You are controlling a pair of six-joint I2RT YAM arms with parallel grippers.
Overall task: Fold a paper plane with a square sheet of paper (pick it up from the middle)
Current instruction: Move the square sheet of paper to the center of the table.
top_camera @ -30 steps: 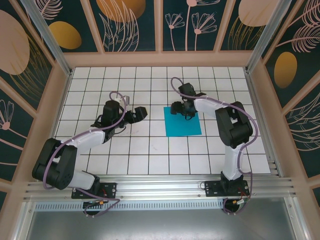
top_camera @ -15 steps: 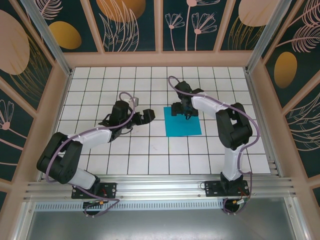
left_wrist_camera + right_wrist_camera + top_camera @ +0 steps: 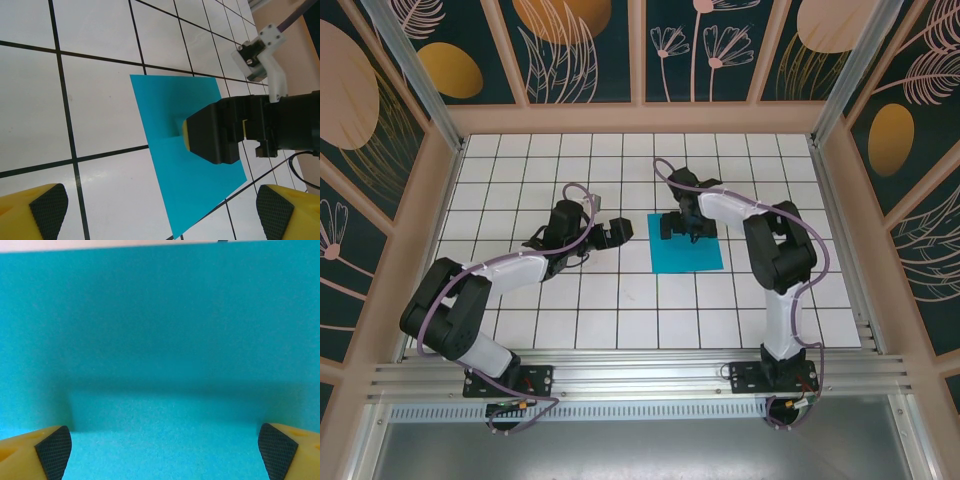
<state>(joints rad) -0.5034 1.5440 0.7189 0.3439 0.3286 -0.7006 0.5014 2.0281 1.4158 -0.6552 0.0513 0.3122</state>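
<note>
- the sheet (image 3: 690,255) lies flat on the tabletop (image 3: 620,320), centre-right, its sides roughly along the grid lines and no fold in it yet.
- the right tool (image 3: 680,226) is low over the far-middle part of the sheet, fingers spread wide with nothing between them. whether the pads (image 3: 52,447) touch the paper i cannot tell.
- to do this well, i'd press both pads flat, then close slowly so the paper bunches into a ridge and doesn't slide away.
- the left tool (image 3: 611,233) is also wide and empty, just beside the sheet's left edge, off the paper.
- that left edge is free for a steadying press.
- bare tiles ring the sheet, and the wooden walls (image 3: 840,200) stand well apart.
</note>
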